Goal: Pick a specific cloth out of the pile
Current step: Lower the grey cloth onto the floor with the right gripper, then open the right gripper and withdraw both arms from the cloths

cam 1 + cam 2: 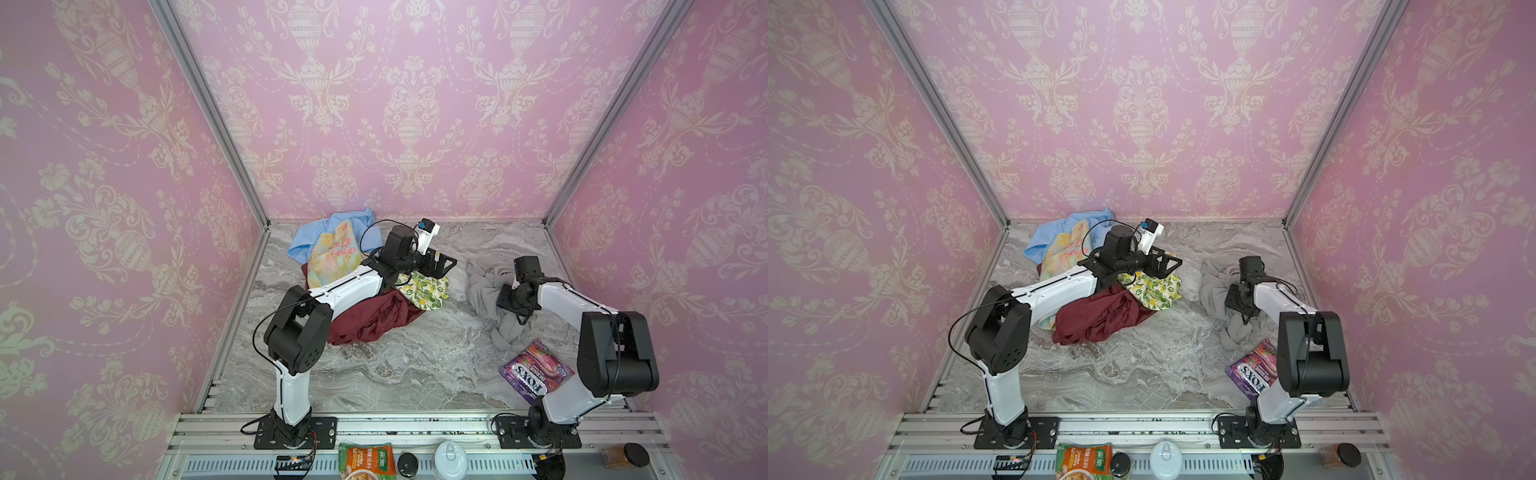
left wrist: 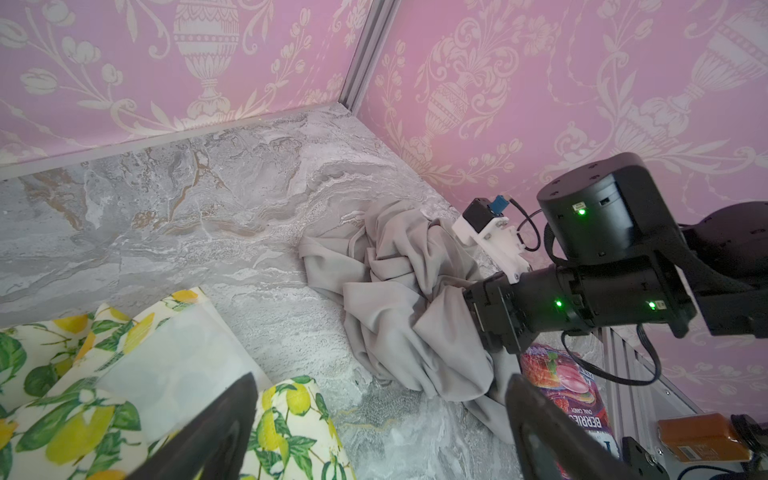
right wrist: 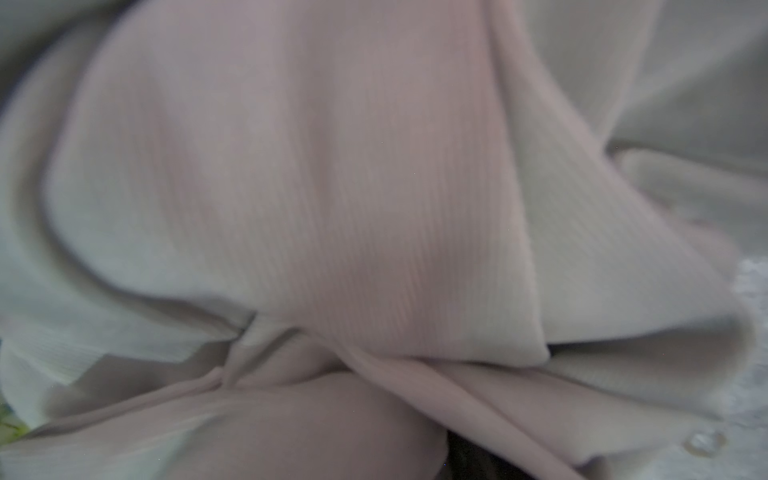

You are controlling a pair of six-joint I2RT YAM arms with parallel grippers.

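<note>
The cloth (image 1: 482,291) is a plain light grey garment, crumpled on the marble table (image 1: 415,365) at the right and lying apart from the pile (image 1: 365,316). It also shows in a top view (image 1: 1212,291) and in the left wrist view (image 2: 395,291). My right gripper (image 1: 503,301) is pressed into its folds. The grey fabric (image 3: 332,208) fills the right wrist view, so the jaws are hidden. My left gripper (image 1: 446,264) hangs open over the lemon-print cloth (image 2: 83,415) at the pile's right edge. Its dark fingers (image 2: 216,428) hold nothing.
The pile holds a light blue cloth (image 1: 316,237), a yellow floral one (image 1: 332,257), the maroon one (image 1: 374,320) and the lemon print (image 1: 424,291). A purple FOXS candy bag (image 1: 534,372) lies by the right arm. A food packet (image 1: 365,461) and jars sit beyond the front rail.
</note>
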